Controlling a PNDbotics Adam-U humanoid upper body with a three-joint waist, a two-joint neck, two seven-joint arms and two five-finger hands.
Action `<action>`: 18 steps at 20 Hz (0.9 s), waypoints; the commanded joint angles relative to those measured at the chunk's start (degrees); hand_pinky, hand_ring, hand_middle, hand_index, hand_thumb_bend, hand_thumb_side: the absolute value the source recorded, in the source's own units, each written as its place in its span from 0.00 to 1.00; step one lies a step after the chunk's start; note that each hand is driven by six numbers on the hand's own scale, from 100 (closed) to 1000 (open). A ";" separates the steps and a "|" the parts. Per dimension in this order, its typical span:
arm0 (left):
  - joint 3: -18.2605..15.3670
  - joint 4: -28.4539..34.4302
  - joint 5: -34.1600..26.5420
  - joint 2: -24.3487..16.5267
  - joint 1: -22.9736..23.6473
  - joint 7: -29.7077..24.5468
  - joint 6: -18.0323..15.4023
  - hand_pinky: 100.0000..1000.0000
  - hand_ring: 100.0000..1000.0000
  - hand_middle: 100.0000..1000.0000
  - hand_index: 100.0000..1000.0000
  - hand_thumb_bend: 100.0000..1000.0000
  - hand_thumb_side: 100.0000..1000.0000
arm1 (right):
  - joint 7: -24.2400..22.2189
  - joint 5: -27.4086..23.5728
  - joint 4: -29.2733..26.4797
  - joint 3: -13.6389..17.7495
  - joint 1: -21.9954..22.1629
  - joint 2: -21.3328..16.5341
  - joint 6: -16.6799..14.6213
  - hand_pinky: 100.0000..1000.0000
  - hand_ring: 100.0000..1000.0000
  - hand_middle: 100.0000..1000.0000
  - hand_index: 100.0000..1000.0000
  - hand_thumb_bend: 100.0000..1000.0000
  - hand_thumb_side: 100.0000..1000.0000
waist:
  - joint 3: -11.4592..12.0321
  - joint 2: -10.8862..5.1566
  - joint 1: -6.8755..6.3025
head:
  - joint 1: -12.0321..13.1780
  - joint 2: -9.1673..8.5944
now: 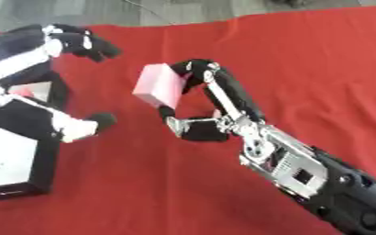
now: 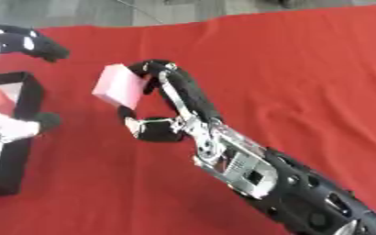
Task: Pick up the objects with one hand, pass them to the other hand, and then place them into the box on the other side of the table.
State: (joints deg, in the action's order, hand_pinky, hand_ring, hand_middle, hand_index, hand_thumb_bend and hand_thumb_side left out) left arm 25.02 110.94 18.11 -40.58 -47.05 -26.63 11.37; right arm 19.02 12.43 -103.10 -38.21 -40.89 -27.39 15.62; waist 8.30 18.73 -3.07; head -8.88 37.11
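The right hand (image 1: 197,103) reaches in from the near right on a long black and silver arm, its fingers curled over the top of a pink block (image 1: 160,85) and its thumb pressed against the block's lower side, so the block is pinched and held above the red cloth (image 1: 303,64). The block is tilted, its pale end face turned toward the near left.

To the left stands a black-walled box (image 2: 29,98) with a pale floor; something pink lies inside at its far part, too small to make out. The left hand (image 1: 83,41) shows at the far left, above the box, its dark fingers bent loosely and holding nothing; its white and black thumb runs down over the box, with a dark rounded tip near the box's right wall. The pink block sits between the two hands, nearer the right one, and apart from the left fingers.

Between the block and the box is a strip of bare red cloth. The right side and the near middle of the table are open cloth too, apart from the right arm crossing it diagonally. The cloth's far edge runs askew along the top, with grey floor (image 1: 183,11) beyond it.
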 commanded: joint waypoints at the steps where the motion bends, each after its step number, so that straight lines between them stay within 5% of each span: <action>1: 0.55 -0.69 1.97 -0.43 -1.29 1.51 -0.69 0.86 0.79 0.77 0.87 0.29 0.22 | -1.04 0.88 -0.35 0.14 -1.16 0.07 -1.00 0.66 0.53 0.46 0.53 0.00 0.00 | 0.05 -1.47 0.08 | 0.19 -0.07; 18: 4.04 -5.56 5.52 1.80 -2.60 5.03 -4.10 0.84 0.79 0.78 0.87 0.22 0.14 | -2.78 4.80 0.17 -0.26 -1.60 1.17 -4.53 0.66 0.53 0.47 0.54 0.00 0.00 | -0.11 -1.46 0.17 | 0.79 0.00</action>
State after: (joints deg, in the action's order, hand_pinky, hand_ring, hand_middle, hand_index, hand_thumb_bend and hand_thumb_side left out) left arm 29.37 105.20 23.31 -38.23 -48.48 -21.71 7.67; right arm 15.73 16.64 -102.40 -38.90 -41.38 -26.29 11.32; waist 8.17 18.73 -2.92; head -8.21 37.19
